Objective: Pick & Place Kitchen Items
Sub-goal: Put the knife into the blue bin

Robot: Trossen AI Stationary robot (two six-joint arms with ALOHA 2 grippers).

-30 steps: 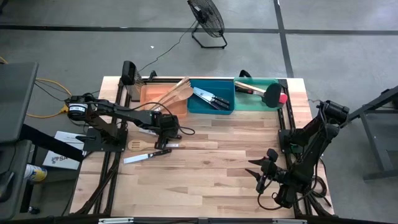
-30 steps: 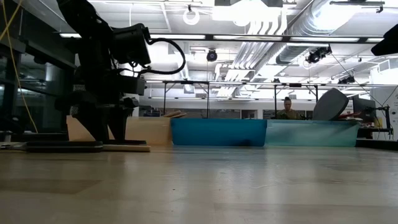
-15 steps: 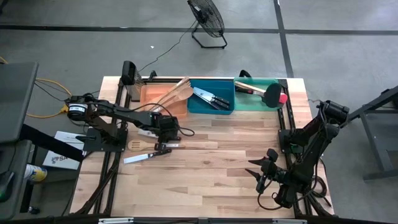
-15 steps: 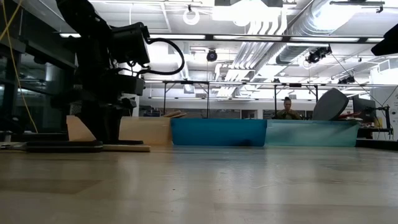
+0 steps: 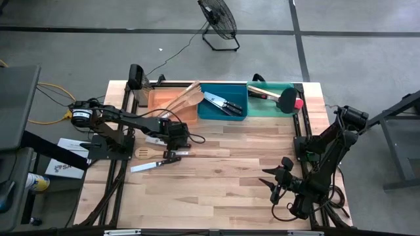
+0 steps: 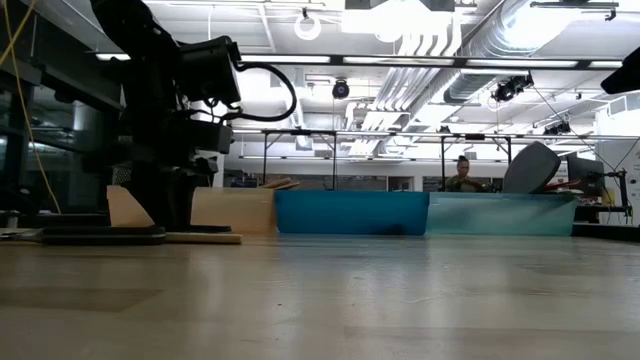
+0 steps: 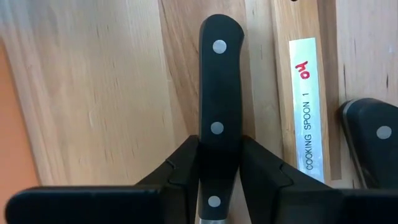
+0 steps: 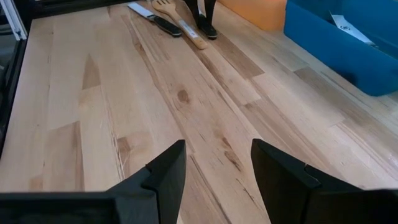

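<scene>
High view: left pincer is down on the bench, just in front of the orange bin. It sits over a black-handled knife. Right beside it lies a wooden spoon, and just past that a second knife with its blade pointing away from the pincer. Wooden utensils stick out of the orange bin behind the pincer, more knives lie in the blue bin, and a black-headed turner lies in the green bin. Right pincer is parked well apart, at the near right of the bench, over bare wood.

Low view: left arm stands on the bench in front of the orange bin; fingertips hidden behind the arm body. Blue and green bins are in a row beyond it. A person shows far off in the room.

Left wrist view: both fingers are clamped on the knife's black riveted handle, handle running straight out between them, flat on the bench. The wooden spoon's handle, labelled "COOKING SPOON 1", lies parallel just beside it, and the other knife's handle end just past that.

Right wrist view: right pincer fingers are spread apart with nothing between, only bench. Far ahead sit the spoon, a knife and the left pincer's tips.
</scene>
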